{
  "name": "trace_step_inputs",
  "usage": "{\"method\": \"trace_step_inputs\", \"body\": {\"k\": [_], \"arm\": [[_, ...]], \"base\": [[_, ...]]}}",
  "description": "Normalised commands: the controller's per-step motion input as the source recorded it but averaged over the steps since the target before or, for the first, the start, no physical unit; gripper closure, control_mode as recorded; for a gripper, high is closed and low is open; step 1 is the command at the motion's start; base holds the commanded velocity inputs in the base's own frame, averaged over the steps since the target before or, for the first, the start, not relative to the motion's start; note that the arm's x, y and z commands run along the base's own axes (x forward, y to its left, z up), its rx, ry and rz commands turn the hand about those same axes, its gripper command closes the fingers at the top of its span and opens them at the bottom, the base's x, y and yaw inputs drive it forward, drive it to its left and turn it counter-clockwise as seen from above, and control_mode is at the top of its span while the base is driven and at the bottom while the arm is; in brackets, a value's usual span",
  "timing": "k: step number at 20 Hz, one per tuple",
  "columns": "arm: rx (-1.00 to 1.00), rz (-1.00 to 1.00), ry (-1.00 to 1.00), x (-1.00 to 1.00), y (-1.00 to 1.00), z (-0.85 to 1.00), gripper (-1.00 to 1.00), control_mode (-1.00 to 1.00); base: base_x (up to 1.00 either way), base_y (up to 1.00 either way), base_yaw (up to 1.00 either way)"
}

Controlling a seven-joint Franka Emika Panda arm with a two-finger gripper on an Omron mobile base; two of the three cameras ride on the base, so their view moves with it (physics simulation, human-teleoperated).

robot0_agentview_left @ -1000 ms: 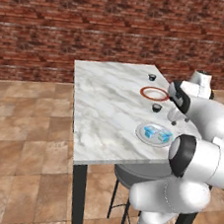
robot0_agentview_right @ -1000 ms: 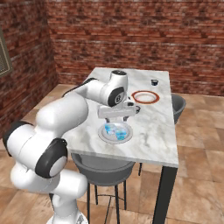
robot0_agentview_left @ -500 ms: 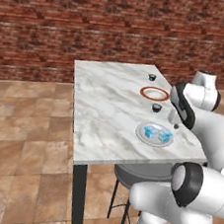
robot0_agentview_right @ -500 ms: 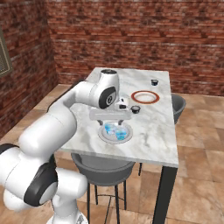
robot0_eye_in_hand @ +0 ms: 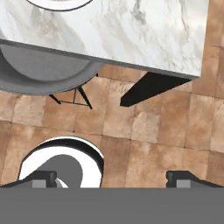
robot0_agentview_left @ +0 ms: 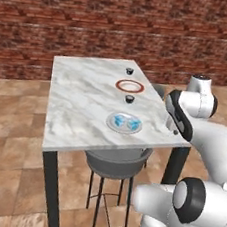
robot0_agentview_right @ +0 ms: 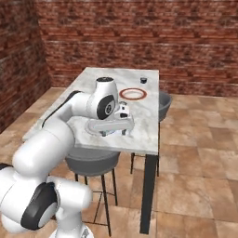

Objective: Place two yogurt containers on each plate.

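Gripper (robot0_agentview_right: 113,128), jaws standing wide and empty, is hovering at centre frame; dark yogurt cup (robot0_agentview_left: 130,99) is sitting mid-table between plates, probably light, rigid, best pinched across its sides.

glossy marble table (robot0_agentview_left: 82,96), rough brick wall (robot0_agentview_left: 96,27)

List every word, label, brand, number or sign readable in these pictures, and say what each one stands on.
None: no readable text anywhere.
Light blue yogurt containers on the grey plate: too small to show any label.
Dark yogurt containers on the marble table: no print visible.
Red-brown rimmed plate, brick wall, stool and the robot's white arm: all plain.
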Motion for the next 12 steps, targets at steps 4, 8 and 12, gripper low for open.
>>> {"method": "trace_step_inputs", "body": {"k": [4, 8, 12], "arm": [[0.00, 0.00, 0.00, 0.00, 0.00, 0.00, -1.00, 1.00], [0.00, 0.00, 0.00, 0.00, 0.00, 0.00, -1.00, 1.00], [0.00, 0.00, 0.00, 0.00, 0.00, 0.00, -1.00, 1.00]], "base": [[-0.14, -1.00, -0.01], [0.15, -1.00, 0.03], [0.57, -1.00, 0.21]]}}
